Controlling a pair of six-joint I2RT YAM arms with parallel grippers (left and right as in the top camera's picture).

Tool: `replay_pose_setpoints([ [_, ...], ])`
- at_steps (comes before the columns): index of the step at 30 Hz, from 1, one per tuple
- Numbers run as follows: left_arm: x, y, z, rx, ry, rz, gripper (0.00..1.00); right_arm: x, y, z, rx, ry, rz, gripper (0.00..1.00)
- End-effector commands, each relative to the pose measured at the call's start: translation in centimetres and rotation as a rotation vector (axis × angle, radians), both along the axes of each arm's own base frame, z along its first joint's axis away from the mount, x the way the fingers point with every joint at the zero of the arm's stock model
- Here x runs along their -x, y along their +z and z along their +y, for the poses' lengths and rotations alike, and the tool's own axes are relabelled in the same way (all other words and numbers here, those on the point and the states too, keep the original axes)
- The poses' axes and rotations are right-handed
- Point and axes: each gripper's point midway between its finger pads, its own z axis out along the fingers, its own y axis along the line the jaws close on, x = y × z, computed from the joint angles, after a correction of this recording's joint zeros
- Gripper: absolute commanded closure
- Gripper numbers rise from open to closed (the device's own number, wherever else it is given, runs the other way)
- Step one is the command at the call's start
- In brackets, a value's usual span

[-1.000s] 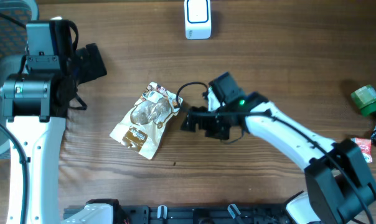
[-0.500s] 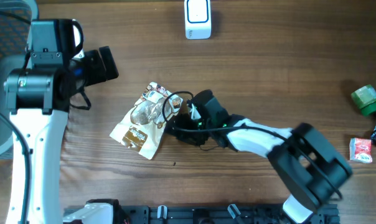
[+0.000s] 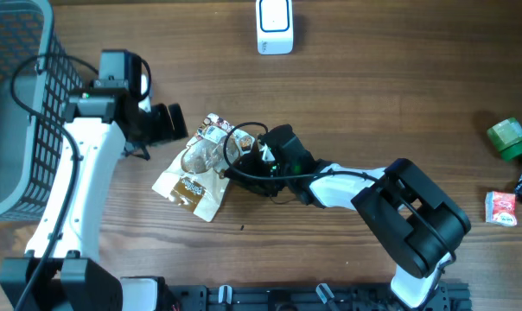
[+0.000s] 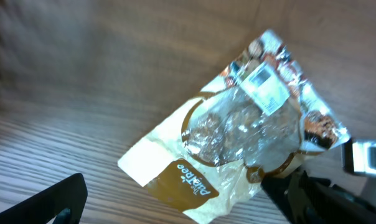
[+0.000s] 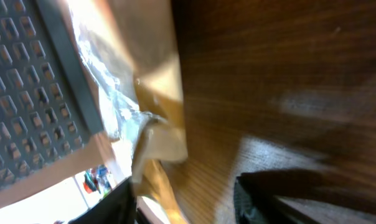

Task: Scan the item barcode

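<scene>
Snack bag (image 3: 199,168): lies flat on the wooden table (image 3: 373,95), left of centre and set at a slant. Its clear window faces up, and the print is brown and white.
White label (image 4: 267,87): stuck near the bag's upper end, facing up. The print is too blurred to read.
Left gripper (image 3: 178,123): well above the table, up and left of the bag. Its 2 fingers (image 4: 54,199) are spread wide with nothing between them.
Right gripper (image 3: 235,166): low at the bag's right edge, with the arm reaching in from the lower right.
Right fingers (image 5: 272,196): in the wrist view, the bag's crinkled edge stands between the 2 dark fingers, closer to one of them than to the other. The jaws stand partway in, and I cannot tell whether they pinch the edge.
Scanner (image 3: 274,26): a white unit at the far edge of the table, well apart from the bag.
Basket (image 3: 19,121): grey mesh, at the table's left edge, beside the left arm.
Other goods: a green item (image 3: 508,138) and a red packet (image 3: 501,207) lie at the right edge, well apart from the bag.
</scene>
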Motion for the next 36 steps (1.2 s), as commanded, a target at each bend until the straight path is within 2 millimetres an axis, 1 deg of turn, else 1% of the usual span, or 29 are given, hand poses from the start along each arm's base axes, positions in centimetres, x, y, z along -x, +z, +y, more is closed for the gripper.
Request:
replay_pose_setpoints([
  [1,2.1,-3.0,-0.4,0.045,0.03,0.086,0.0,-1.1,-2.0,-1.2,0.074,-0.099,0.01,0.57],
  [2,2.7,-3.7,-0.4,0.045,0.04,0.11,0.0,-1.3,-2.1,-1.4,0.081,-0.111,0.004,0.61],
  [5,4.5,-5.6,-0.1,0.045,0.062,0.173,0.0,-1.7,-2.1,-1.4,0.085,-0.123,-0.011,0.6],
  [8,5.6,-6.4,0.0,0.045,0.066,0.212,0.0,-2.4,-1.5,-1.2,0.066,-0.138,-0.048,0.55],
  [12,6.2,-7.0,-0.3,0.062,0.064,0.235,0.0,-3.2,-0.7,-0.8,0.028,-0.174,-0.057,0.56],
  [13,6.3,-7.1,-0.3,0.062,0.064,0.235,0.0,-3.3,-0.7,-0.8,0.028,-0.185,-0.055,0.58],
  [14,6.2,-7.3,-0.4,0.066,0.063,0.233,0.0,-3.5,-0.7,-0.9,0.031,-0.197,-0.058,0.65],
  [15,6.2,-7.4,-0.5,0.074,0.062,0.23,0.0,-3.5,-0.7,-0.9,0.032,-0.205,-0.051,0.74],
  [18,6.2,-7.9,-1.1,0.107,0.058,0.223,0.0,-3.5,-0.7,-0.9,0.029,-0.212,-0.041,0.87],
  [19,6.2,-8.3,-1.3,0.122,0.056,0.218,0.23,-3.5,-0.7,-0.9,0.027,-0.216,-0.036,0.88],
  [20,6.1,-8.6,-1.3,0.122,0.06,0.214,0.6,-3.6,-0.7,-0.9,0.027,-0.218,-0.036,0.88],
  [22,6.1,-9.0,-1.3,0.123,0.059,0.208,0.9,-3.6,-0.7,-1.0,0.03,-0.225,-0.036,0.88],
  [23,6.0,-9.1,-1.3,0.123,0.059,0.203,0.96,-3.7,-0.8,-1.0,0.03,-0.226,-0.035,0.88],
  [26,5.4,-9.1,-1.3,0.128,0.081,0.18,0.96,-3.7,-0.8,-1.0,0.03,-0.226,-0.035,0.88],
  [30,4.6,-9.2,-2.1,0.173,0.076,0.145,0.96,-3.7,-0.8,-1.0,0.031,-0.23,-0.034,0.88],
  [33,4.5,-10.5,-3.0,0.228,0.063,0.114,0.96,-3.8,-0.8,-1.1,0.034,-0.234,-0.036,0.88],
  [35,5.0,-11.8,-3.5,0.265,0.07,0.11,0.96,-3.8,-0.8,-1.1,0.034,-0.234,-0.036,0.87],
  [36,5.3,-12.4,-3.5,0.267,0.082,0.113,0.96,-3.8,-0.8,-1.1,0.033,-0.234,-0.036,0.81],
])
